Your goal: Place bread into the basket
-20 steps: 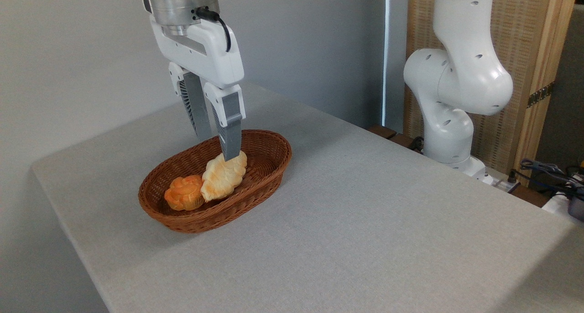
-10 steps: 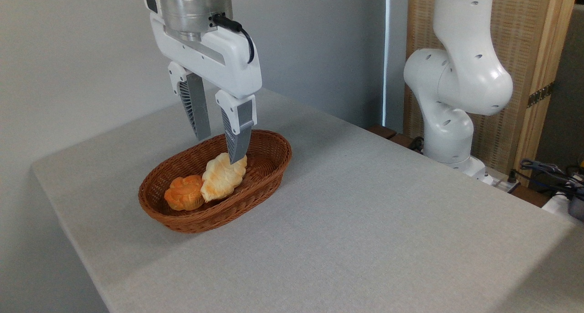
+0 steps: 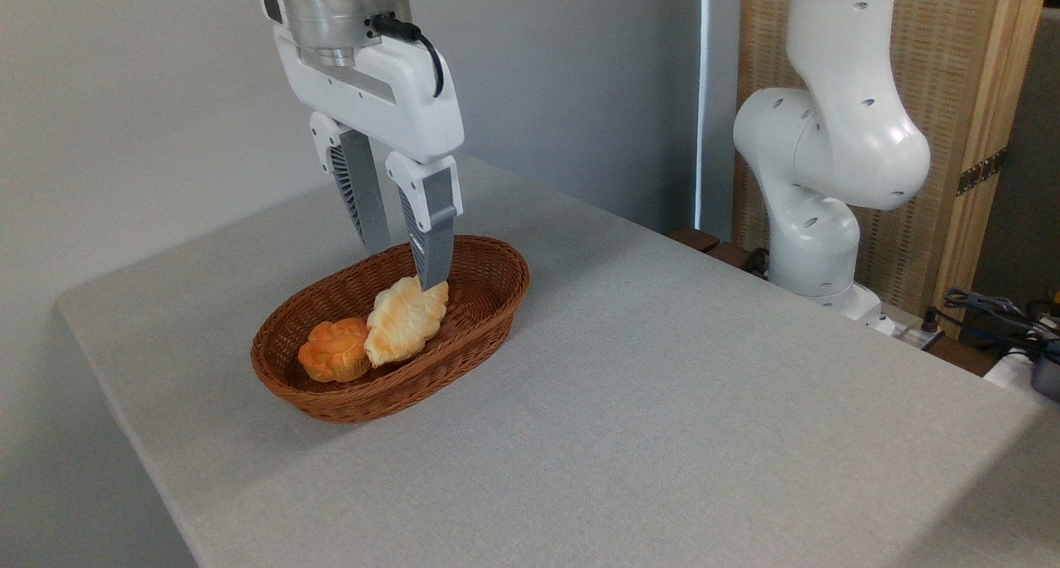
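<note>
Claw (image 3: 407,267) spread and empty above the basket's (image 3: 489,303) far end, bread (image 3: 404,321) lying inside that basket, small orange bun (image 3: 334,350) beside it, basket on grey surface (image 3: 662,402).

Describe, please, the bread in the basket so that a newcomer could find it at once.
On the grey table stands an oval brown wicker basket. Inside it, under the open gripper, lies the bread: a long, pale cream, leaf-shaped loaf, unlike the small round orange bun on its left.
</note>
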`<move>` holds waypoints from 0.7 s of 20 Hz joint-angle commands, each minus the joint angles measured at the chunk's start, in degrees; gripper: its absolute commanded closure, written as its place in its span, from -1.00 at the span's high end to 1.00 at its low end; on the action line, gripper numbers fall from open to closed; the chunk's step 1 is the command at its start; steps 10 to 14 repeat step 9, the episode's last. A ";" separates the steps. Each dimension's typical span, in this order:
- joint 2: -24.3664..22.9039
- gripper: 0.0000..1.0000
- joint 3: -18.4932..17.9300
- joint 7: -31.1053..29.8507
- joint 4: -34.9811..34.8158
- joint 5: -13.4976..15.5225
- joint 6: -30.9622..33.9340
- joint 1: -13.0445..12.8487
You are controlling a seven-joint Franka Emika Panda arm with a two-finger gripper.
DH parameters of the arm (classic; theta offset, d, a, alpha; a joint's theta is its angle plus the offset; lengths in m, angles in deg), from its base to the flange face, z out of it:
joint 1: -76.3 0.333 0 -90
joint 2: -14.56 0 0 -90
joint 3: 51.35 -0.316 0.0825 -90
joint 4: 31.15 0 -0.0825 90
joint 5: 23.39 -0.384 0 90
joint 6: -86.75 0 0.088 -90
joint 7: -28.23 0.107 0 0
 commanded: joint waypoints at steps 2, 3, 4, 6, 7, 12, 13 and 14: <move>-0.74 1.00 -0.74 -0.77 0.89 -2.28 1.49 -1.27; -0.74 1.00 -0.74 -0.94 0.89 -2.28 1.49 -1.27; -0.74 1.00 -0.82 -0.95 0.89 -2.28 1.49 -1.27; -0.65 1.00 -0.82 -0.86 0.98 -2.19 1.49 -1.27; -0.65 1.00 -0.82 -0.77 0.98 -2.19 1.49 -1.27; -0.65 1.00 -0.82 -0.68 0.98 -2.10 1.49 -1.18; -0.65 1.00 -0.82 -0.68 0.98 -2.10 1.49 -1.18; -0.65 1.00 -0.82 -0.68 0.98 -2.10 1.49 -1.18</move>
